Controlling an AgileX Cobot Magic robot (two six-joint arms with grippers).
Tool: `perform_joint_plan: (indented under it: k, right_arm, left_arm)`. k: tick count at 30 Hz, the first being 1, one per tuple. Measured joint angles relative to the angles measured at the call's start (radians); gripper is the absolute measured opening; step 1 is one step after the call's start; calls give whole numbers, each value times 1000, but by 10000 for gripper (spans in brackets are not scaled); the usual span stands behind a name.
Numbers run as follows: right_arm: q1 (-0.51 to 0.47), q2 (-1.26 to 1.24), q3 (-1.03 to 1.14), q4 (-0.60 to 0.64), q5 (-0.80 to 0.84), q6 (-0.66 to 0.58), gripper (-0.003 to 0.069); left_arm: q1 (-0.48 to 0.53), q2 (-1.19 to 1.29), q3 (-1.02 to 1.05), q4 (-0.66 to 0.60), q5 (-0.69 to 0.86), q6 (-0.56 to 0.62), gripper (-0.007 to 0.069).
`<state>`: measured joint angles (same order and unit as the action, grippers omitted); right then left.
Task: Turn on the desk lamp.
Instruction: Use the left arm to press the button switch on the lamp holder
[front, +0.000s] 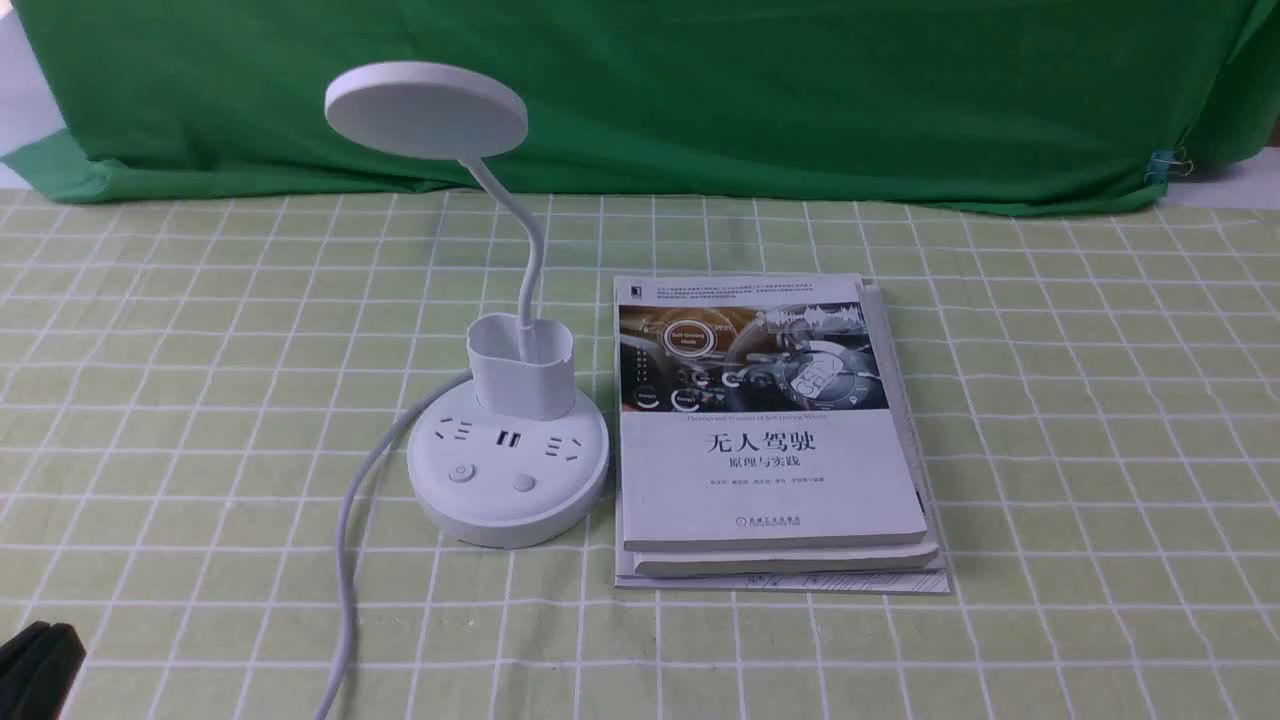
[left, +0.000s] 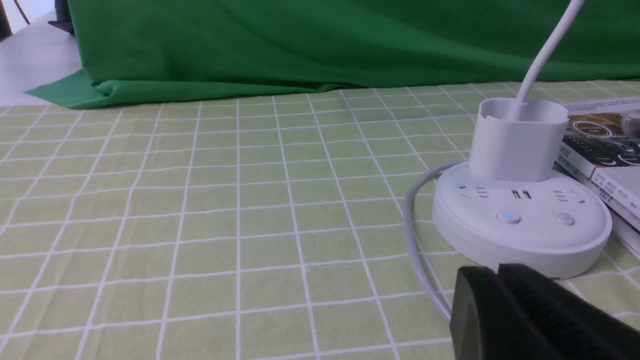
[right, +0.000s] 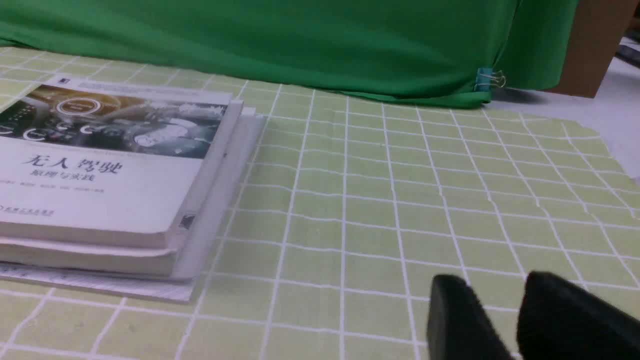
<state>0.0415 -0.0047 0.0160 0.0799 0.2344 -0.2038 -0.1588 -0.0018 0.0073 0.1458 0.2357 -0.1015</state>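
From the desk lamp (front: 508, 460), the green checked cover (front: 1080, 400) of the desk runs on to the left, and on the right it stretches well past the stack of books (front: 770, 480). The books lie just beside the lamp's base, leaving only a narrow strip between. Beyond the lamp, the far edge meets a hanging green cloth (front: 700, 100).

The left gripper (left: 495, 275) is far to the left of the lamp's base, on its near side, well apart from the books, its fingers clenched together with nothing held. The right gripper (right: 495, 290) is on the other side of the books from the lamp, released, with a gap between its fingers.

The lamp stands upright on its round white base. Its thin neck bends up from the pen cup (front: 522, 370) to a flat disc head (front: 427, 110), whose underside looks dull grey. Sockets and two buttons sit on the base, and the power button (left: 509, 216) shows a small bluish glow. The cord (front: 345, 560) curves down the lamp's left side.

Pale lines cross the cover. The top book has a dashboard picture and Chinese lettering. A clip (front: 1168, 165) grips the cloth, far to the lamp's right.
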Motion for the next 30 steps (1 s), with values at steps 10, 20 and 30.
perform_joint_plan:
  k: [10,20,30]
  right_arm:
    - [0,0,0,0,0,0,245]
    - [0,0,0,0,0,0,245]
    - [0,0,0,0,0,0,245]
  left_arm:
    - [0,0,0,11,0,1,19]
    - [0,0,0,11,-169,0,19]
    - [0,0,0,-62,-514,-72,19]
